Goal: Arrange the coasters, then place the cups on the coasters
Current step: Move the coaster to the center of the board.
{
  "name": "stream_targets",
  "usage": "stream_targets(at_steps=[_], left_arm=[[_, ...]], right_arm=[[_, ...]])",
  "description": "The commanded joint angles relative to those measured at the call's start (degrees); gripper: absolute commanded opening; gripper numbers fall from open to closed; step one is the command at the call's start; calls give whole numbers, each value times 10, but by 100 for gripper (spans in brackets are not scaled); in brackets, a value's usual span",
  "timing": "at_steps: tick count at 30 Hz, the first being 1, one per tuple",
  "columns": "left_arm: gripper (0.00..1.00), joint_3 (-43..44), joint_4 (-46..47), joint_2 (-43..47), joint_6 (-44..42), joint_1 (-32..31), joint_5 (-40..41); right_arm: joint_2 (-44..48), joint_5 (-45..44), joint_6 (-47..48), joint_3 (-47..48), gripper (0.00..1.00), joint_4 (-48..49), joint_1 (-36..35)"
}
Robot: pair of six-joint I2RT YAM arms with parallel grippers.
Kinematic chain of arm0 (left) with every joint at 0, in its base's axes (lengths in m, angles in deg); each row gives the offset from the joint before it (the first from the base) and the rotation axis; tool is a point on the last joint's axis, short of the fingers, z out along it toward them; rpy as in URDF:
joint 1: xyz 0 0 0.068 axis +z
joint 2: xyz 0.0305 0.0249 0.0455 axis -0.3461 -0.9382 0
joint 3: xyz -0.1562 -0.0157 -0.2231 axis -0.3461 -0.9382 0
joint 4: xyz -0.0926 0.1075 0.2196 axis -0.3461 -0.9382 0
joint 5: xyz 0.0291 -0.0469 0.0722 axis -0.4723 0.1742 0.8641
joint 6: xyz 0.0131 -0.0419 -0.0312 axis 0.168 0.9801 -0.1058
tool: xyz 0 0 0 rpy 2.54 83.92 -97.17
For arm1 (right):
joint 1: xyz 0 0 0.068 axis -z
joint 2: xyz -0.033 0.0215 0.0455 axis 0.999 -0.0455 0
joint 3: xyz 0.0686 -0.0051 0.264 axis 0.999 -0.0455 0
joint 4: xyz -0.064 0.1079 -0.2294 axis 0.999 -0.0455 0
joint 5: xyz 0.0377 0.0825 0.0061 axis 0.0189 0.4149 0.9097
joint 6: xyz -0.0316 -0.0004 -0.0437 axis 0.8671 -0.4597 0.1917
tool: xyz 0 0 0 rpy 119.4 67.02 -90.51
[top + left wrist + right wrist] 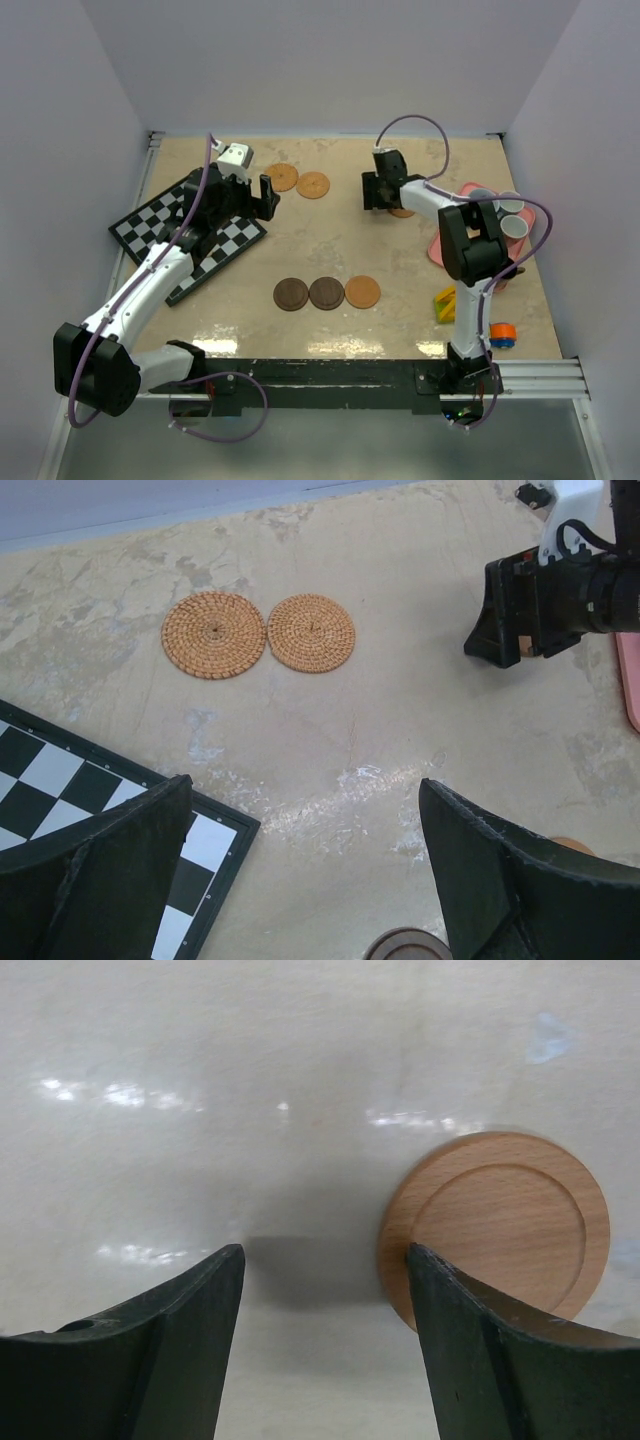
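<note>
Two woven orange-tan coasters (pixel 283 177) (pixel 313 185) lie side by side at the back, also in the left wrist view (pixel 213 634) (pixel 311 632). Two dark brown coasters (pixel 291 294) (pixel 326 293) and an orange-tan one (pixel 362 292) form a row at the front centre. My left gripper (pixel 265 196) (pixel 305 785) is open and empty beside the woven pair. My right gripper (pixel 381 205) (pixel 325 1252) is open over bare table; its right finger overlaps the edge of a flat wooden coaster (pixel 500 1225) (pixel 403 212). Pale cups (pixel 510 204) stand at the far right.
A checkerboard (pixel 170 225) (pixel 60 790) lies under my left arm. The pink tray (pixel 438 250) holds the cups on the right, partly behind my right arm. A yellow and green block (pixel 445 303) and an orange and blue cylinder (pixel 502 335) sit at the front right.
</note>
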State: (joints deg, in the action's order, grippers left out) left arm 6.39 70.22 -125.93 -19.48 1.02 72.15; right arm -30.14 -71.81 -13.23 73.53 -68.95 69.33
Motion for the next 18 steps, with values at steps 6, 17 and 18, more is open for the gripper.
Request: stream_targets(at_steps=[6, 17, 18], left_arm=[[100, 4, 20, 2, 6, -3, -7], [100, 3, 22, 1, 4, -3, -3], [100, 3, 22, 1, 4, -3, -3]], right_arm=[[8, 90, -62, -33, 69, -39, -137], [15, 120, -82, 33, 69, -63, -234], [25, 119, -83, 40, 70, -67, -235]])
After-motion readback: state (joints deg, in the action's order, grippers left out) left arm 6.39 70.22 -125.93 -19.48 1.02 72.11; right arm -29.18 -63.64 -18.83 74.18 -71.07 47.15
